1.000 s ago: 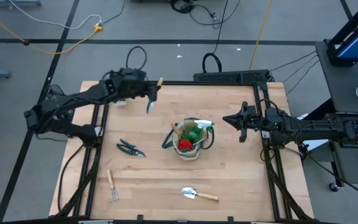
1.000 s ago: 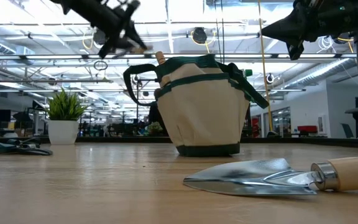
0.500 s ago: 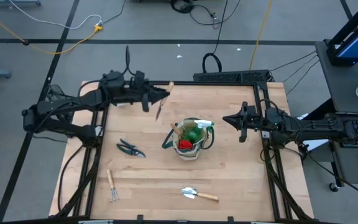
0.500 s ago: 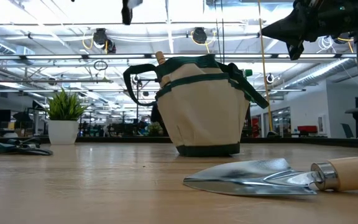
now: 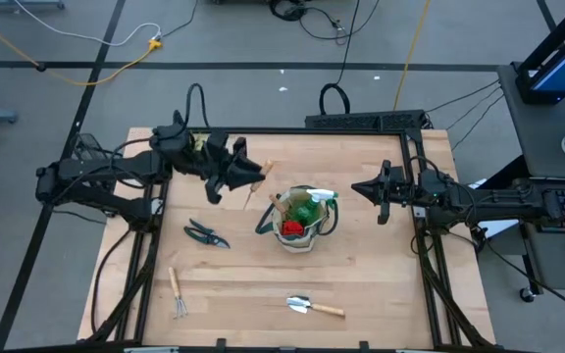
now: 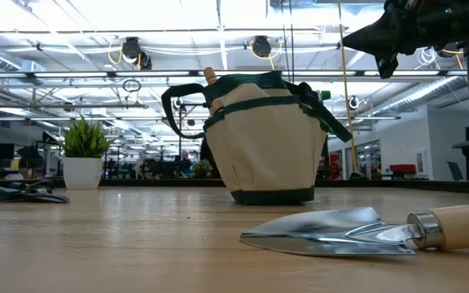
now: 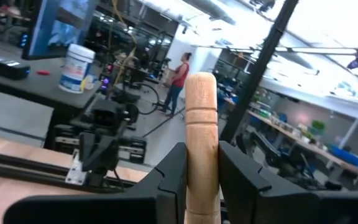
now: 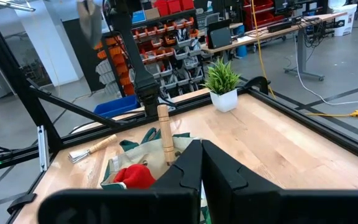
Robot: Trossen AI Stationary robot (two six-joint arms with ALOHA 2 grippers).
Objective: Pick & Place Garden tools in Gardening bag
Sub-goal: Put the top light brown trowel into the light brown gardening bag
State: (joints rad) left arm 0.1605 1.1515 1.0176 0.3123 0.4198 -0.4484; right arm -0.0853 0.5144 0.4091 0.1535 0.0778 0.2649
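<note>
The beige gardening bag (image 5: 302,224) stands mid-table, also in the low view (image 6: 259,138). It holds a wooden handle (image 8: 163,134), a red glove (image 8: 132,176) and a green spray bottle (image 5: 310,208). My left gripper (image 5: 246,176) hovers just left of and beyond the bag, shut on a wooden-handled metal tool (image 7: 201,124). Pruning shears (image 5: 206,233), a fork (image 5: 177,292) and a trowel (image 5: 314,307) lie flat on the table. My right gripper (image 5: 373,189) waits shut and empty right of the bag. My left gripper pinches the tool's wooden handle (image 7: 201,165) between its two fingers, below the handle's rounded free end (image 7: 201,84). The fingers lie across the handle. The tool is lifted clear of the table and tilted, its metal end (image 8: 89,17) on the gripper's other side.
A small potted plant (image 6: 84,155) stands near the table's far left corner. A dark frame (image 5: 341,126) runs along the table's edges. Bare wood lies between the bag and the trowel (image 6: 340,232).
My left gripper has carried the tool from the far left part of the table toward the bag, moving right and toward the near edge, and has risen out of the low view. It has turned on the way, so the tool points differently.
</note>
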